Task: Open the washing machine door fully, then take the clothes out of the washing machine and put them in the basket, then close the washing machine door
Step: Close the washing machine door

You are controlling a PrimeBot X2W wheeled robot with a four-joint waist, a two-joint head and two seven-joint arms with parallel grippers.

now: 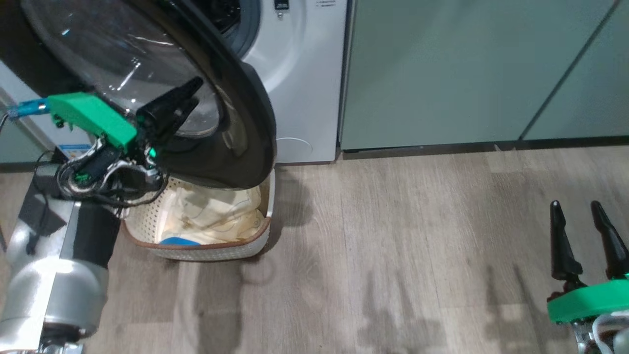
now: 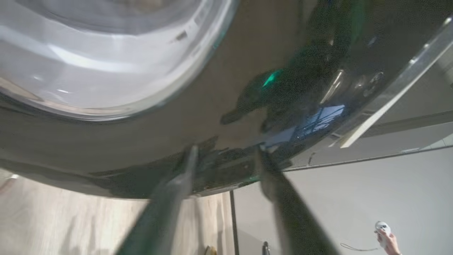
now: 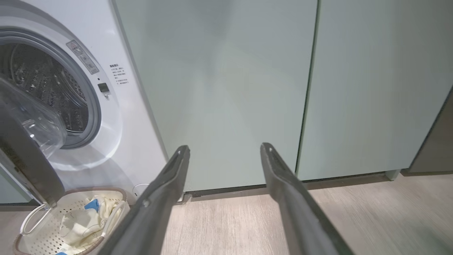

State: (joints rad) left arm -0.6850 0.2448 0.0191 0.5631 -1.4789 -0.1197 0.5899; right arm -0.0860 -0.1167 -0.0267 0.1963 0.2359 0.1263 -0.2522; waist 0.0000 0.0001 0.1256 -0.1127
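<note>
The washing machine door [image 1: 245, 123], with a black rim and a bulging glass bowl, hangs open at the upper left of the head view. Its glossy rim [image 2: 212, 106] is close up in the left wrist view. My left gripper [image 1: 194, 92] points at the door's outer face, its fingers [image 2: 226, 156] apart with nothing between them. Below the door stands the cream basket [image 1: 211, 253] with pale clothes [image 1: 216, 211] lying in it. The white washing machine [image 3: 116, 117] shows its steel drum [image 3: 46, 88]. My right gripper [image 1: 575, 206] hangs open over the floor at the lower right.
Sage-green cabinet doors [image 1: 442, 73] stand to the right of the washer. Wood-look floor [image 1: 393, 246] stretches between the basket and my right arm. A person's hand [image 2: 387, 241] holding a white controller appears in the left wrist view's bottom right corner.
</note>
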